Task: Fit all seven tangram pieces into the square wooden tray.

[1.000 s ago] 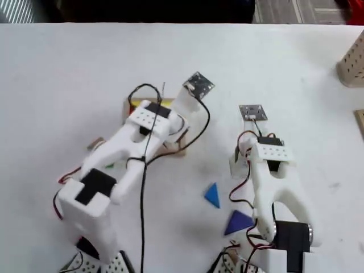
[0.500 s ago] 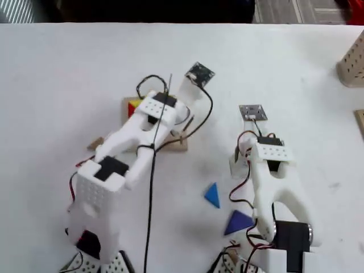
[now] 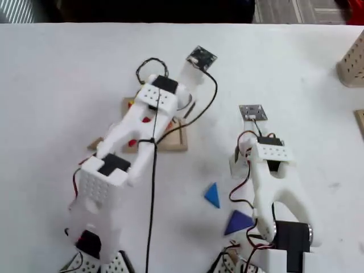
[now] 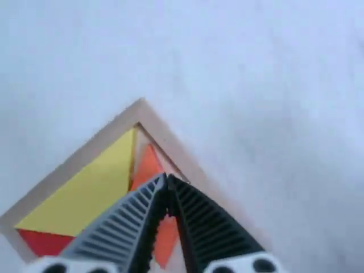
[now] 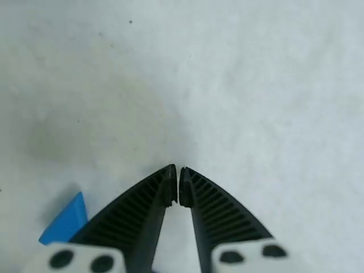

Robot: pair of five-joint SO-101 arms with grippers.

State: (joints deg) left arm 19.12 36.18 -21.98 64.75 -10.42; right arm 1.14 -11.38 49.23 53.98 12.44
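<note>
Closed tip to tip, the left gripper [image 4: 166, 181] hangs over a corner of the square wooden tray [image 4: 108, 132]. Its jaws meet just above an orange piece [image 4: 149, 164] that lies against a yellow piece [image 4: 91, 193], with a red piece [image 4: 38, 242] alongside; whether the tips press on the orange piece I cannot tell. The right gripper [image 5: 176, 185] is likewise closed, on nothing, over bare table [image 5: 256, 68], with a light blue triangle [image 5: 65, 224] just beside one jaw. From above, that light blue triangle [image 3: 212, 195] and a darker blue triangle [image 3: 236, 222] lie loose between the arms, apart from the tray and nearer the right arm. Fetching them probably falls to that arm, and its jaws would have to open first.
</note>
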